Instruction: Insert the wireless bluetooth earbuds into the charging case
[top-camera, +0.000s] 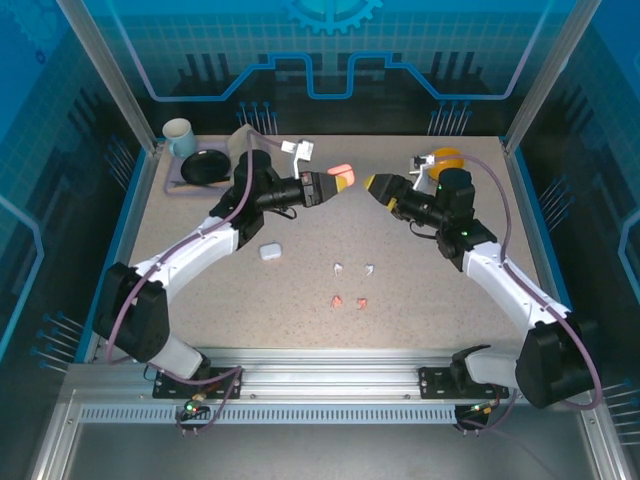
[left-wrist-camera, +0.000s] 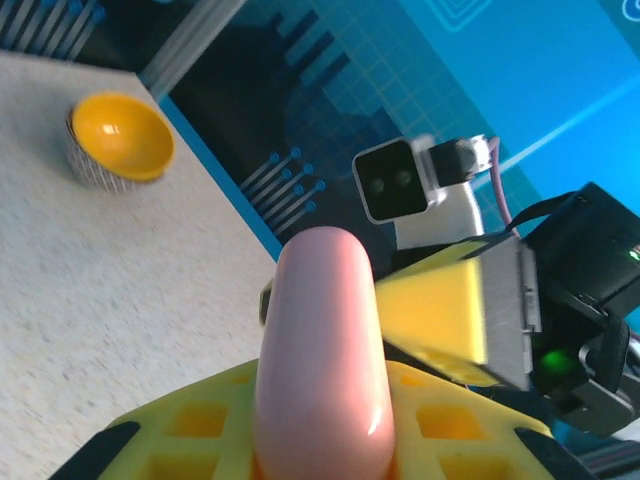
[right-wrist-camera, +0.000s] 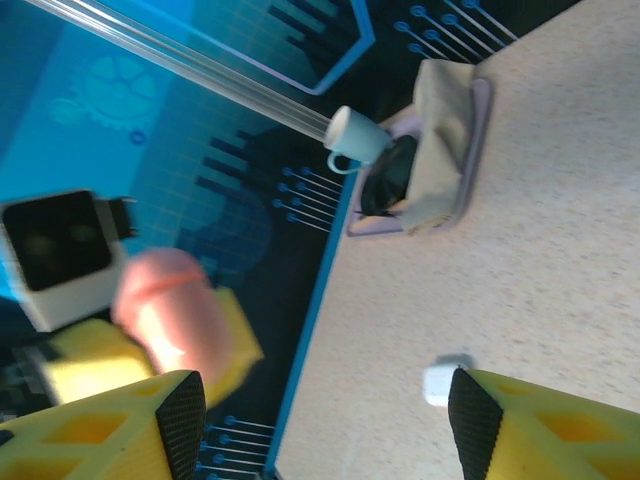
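Left gripper (top-camera: 333, 184) is clamped on the salmon-pink charging case (top-camera: 343, 175), its arm reaching out level above the table (top-camera: 450, 300) toward the right gripper (top-camera: 376, 184), which I see facing it tip to tip, jaws apart and empty. Below both tips, nearer the bases, two white earbuds (top-camera: 340, 268) and two salmon-pink earbuds (top-camera: 338, 299) lie loose; a white case (top-camera: 268, 252) lies beside the left forearm.

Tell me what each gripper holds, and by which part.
The left gripper is shut on the pink charging case, gripping one end; the rest juts out. The right gripper is open, holding nothing.
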